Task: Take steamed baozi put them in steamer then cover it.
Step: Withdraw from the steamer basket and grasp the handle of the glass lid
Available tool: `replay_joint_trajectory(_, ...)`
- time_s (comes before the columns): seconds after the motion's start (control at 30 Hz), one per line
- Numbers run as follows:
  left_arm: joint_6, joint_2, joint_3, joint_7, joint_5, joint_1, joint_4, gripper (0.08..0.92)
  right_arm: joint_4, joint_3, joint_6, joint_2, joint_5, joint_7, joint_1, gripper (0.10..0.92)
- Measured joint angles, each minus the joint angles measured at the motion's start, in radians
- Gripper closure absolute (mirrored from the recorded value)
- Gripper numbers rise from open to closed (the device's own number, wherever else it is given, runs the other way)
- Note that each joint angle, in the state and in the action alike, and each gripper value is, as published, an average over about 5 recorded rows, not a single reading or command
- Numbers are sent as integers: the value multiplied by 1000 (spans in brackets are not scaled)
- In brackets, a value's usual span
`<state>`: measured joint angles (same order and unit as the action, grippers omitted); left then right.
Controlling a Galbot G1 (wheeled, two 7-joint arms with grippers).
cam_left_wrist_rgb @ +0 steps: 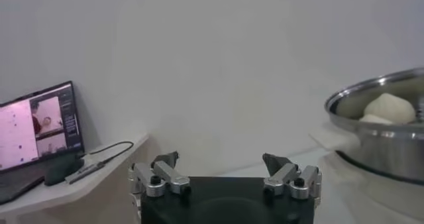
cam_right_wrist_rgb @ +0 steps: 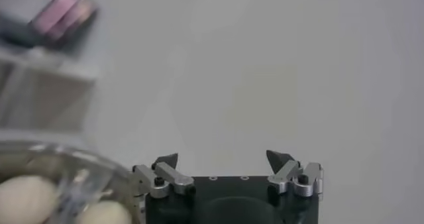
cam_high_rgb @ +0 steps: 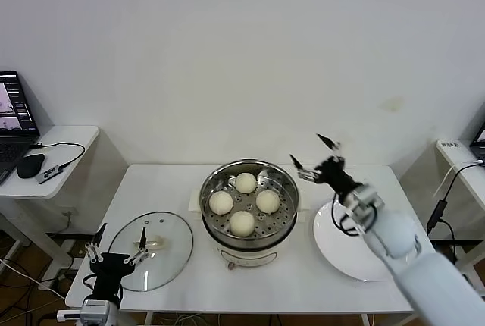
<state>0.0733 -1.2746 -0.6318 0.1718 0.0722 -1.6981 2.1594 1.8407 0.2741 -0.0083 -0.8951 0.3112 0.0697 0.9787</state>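
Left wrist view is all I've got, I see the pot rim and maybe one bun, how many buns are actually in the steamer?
Observer: Four steamed baozi sit on the perforated tray inside the steamer.
Operator: Is the lid on yet?
Observer: No. The cover lies flat on the table, on the steamer's left side, handle up.
Operator: Where's my left gripper relative to it?
Observer: The left gripper is open and raised at the table's front edge, by the cover's near rim and not touching it.
Operator: And the other arm?
Observer: The right gripper is open, raised beside the steamer's right rim, holding nothing; the white plate below it is empty.
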Motion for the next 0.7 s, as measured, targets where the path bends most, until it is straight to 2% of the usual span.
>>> replay_joint_trajectory(0.33, -93, 41, -44, 30, 436, -1, -104, 177, 39, 344, 73, -264, -126, 76, 368, 203)
replay_joint_trajectory(0.7, -133, 106, -62, -9, 980, 2, -210, 177, 100, 521, 120, -414, -203, 77, 591, 203)
